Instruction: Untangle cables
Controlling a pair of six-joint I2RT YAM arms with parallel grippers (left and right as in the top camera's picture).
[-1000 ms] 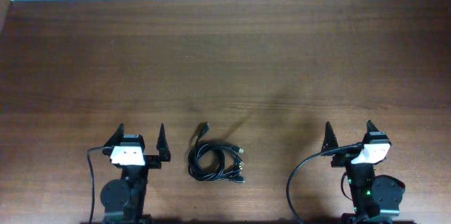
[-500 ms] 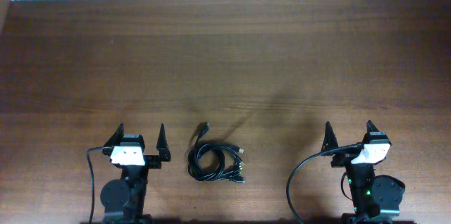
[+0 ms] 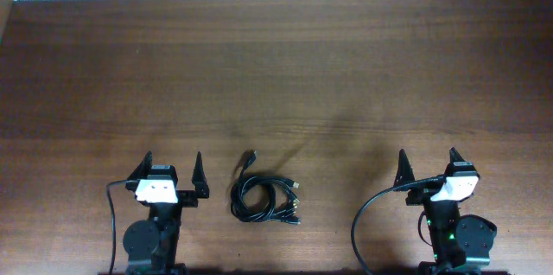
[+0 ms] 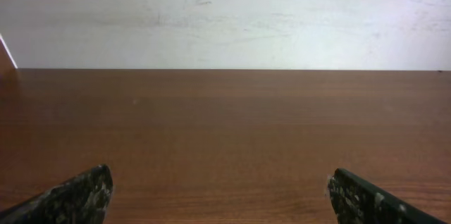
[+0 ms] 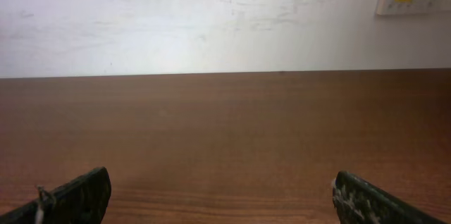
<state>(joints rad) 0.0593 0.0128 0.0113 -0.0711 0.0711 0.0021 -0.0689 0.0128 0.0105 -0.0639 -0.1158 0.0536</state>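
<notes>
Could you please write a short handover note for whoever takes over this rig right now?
Left gripper: open, empty, at the near edge.
Right gripper: open, empty, likewise.
The cables lie in one coil on the table between the arms, nearer the left one; neither wrist view shows them.
Done: nothing yet, the coil is intact.
Left: separate the cords.

A dark wooden table carries the cables, coiled near its front edge.
</notes>
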